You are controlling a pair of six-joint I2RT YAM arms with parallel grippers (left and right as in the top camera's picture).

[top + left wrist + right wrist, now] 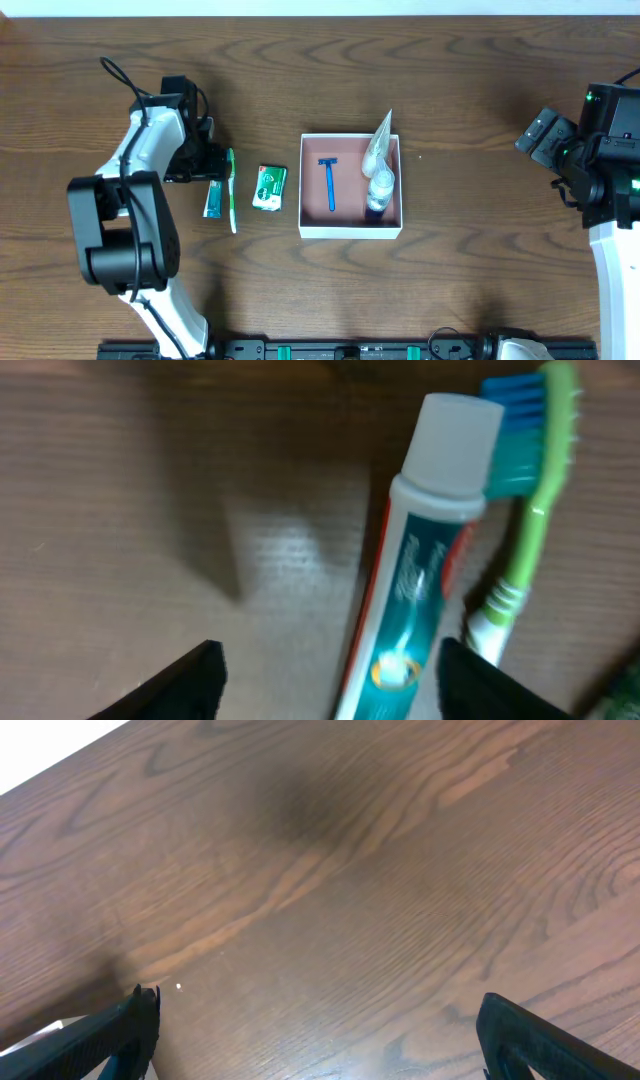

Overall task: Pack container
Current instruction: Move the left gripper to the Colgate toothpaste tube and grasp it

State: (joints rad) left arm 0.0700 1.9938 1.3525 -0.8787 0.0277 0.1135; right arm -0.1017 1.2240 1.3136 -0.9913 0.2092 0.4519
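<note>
Both arms' fingers spread wide: left fingers (pixel 195 685) over the toothpaste (pixel 410 590), right fingers (pixel 110 1035) above the table (pixel 330 900).

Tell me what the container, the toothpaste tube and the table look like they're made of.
The container looks like thin card or paperboard: matte white walls, dusty pink inside. The toothpaste tube seems glossy printed plastic with a matte white cap. The table shows dark wood grain with little sheen; solid wood or laminate, hard to tell.

Razor (pixel 329 185) and bottle (pixel 380 186) lie in the container (pixel 350 231); packet (pixel 269 188), toothbrush (pixel 232 195), toothpaste (pixel 213 200) lie left.
</note>
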